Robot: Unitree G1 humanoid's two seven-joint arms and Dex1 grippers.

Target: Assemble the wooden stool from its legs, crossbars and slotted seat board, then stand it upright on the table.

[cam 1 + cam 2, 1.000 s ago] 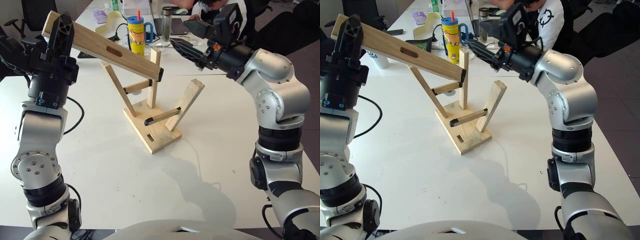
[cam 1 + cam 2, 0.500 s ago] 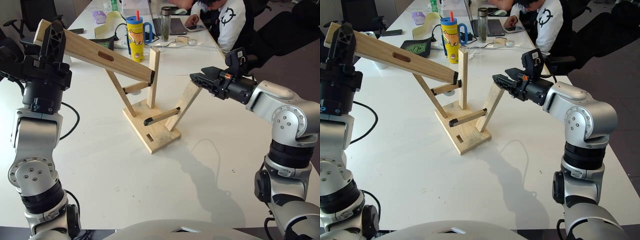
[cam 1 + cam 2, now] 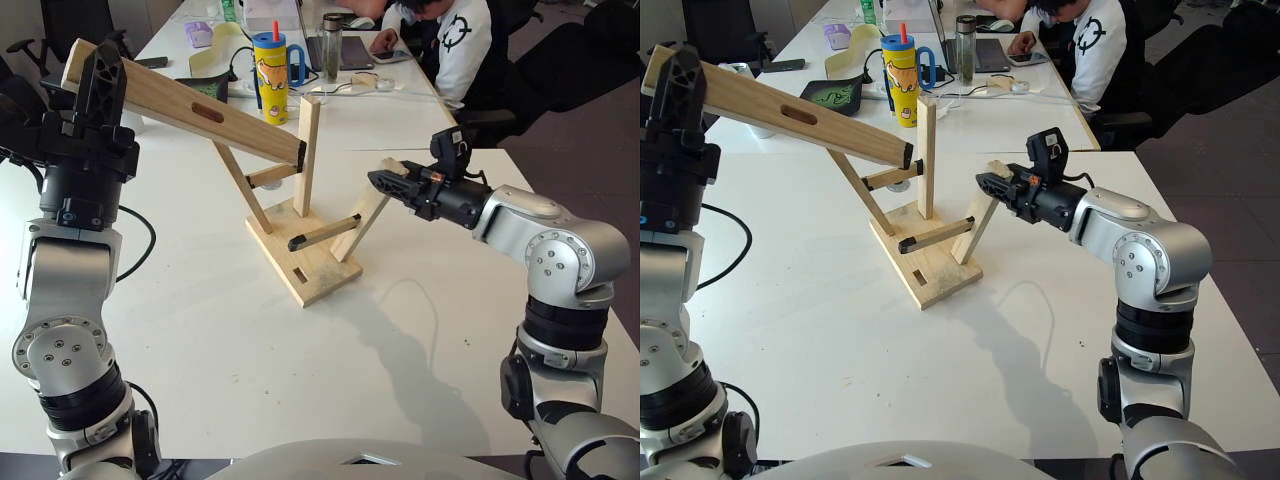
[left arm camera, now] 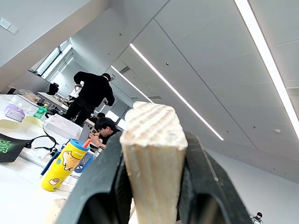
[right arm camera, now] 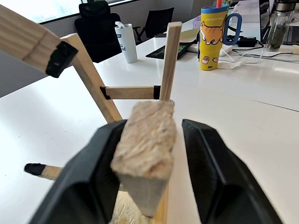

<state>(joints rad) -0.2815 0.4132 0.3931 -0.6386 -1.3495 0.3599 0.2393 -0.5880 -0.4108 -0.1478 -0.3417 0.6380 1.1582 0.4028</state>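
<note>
The white table (image 3: pixel 300 390) has the stool sitting upside down in the middle. The biggest loose piece is the long slotted plank (image 3: pixel 170 98). The left gripper (image 3: pixel 100 70) has its jaws clamped on one end and holds it up in the air, sloping down so the far end hangs short of the upright leg (image 3: pixel 307 150). The seat board (image 3: pixel 318 285) lies flat on the table with a slanted leg (image 3: pixel 240 185) and the right leg (image 3: pixel 365 220) sticking up from it. One thin crossbar ties two legs together; the other sticks out from the right leg with a free end.

The right gripper (image 3: pixel 385 180) straddles the top of the right leg, jaws spread either side of the end and not squeezed down yet.

My guess on handling: it's all light, stiff, bare wood, so not slippery. The joints look push-fit though, so sideways shoves could pop them or tip the whole thing. I'd pinch that leg across its flat faces near the top.
</note>
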